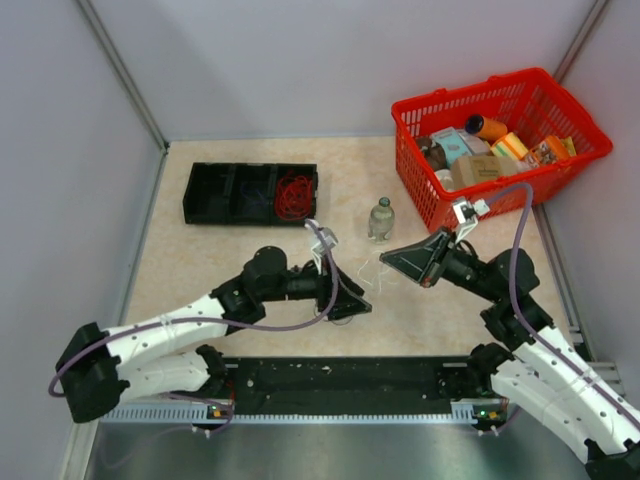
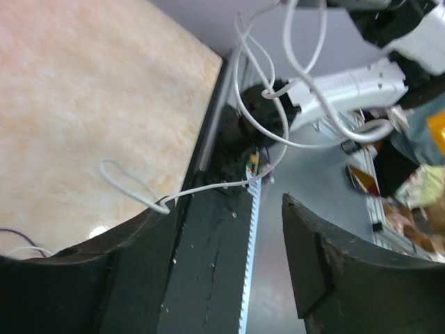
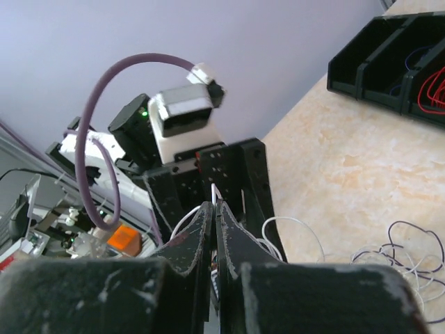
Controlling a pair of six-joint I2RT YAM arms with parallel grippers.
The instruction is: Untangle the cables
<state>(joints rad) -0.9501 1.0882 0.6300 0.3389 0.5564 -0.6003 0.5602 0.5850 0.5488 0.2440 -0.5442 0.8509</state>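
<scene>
A thin white cable (image 1: 366, 272) hangs between my two grippers over the table's middle. My right gripper (image 3: 214, 206) is shut on the white cable (image 3: 213, 192), and a short end pokes out past its tips. My left gripper (image 2: 226, 205) is open. A loop of the white cable (image 2: 132, 184) is hooked over the tip of its left finger (image 2: 104, 264) and nothing sits between the jaws. More thin white and dark wires (image 3: 407, 247) lie in loose loops on the tabletop. A red cable (image 1: 293, 195) is bunched in the right compartment of the black tray (image 1: 215, 195).
A small clear bottle (image 1: 380, 220) stands just behind the grippers. A red basket (image 1: 560, 160) of groceries sits at the back right. A black toothed rail (image 1: 340, 385) runs along the near edge between the arm bases. Grey walls enclose the table.
</scene>
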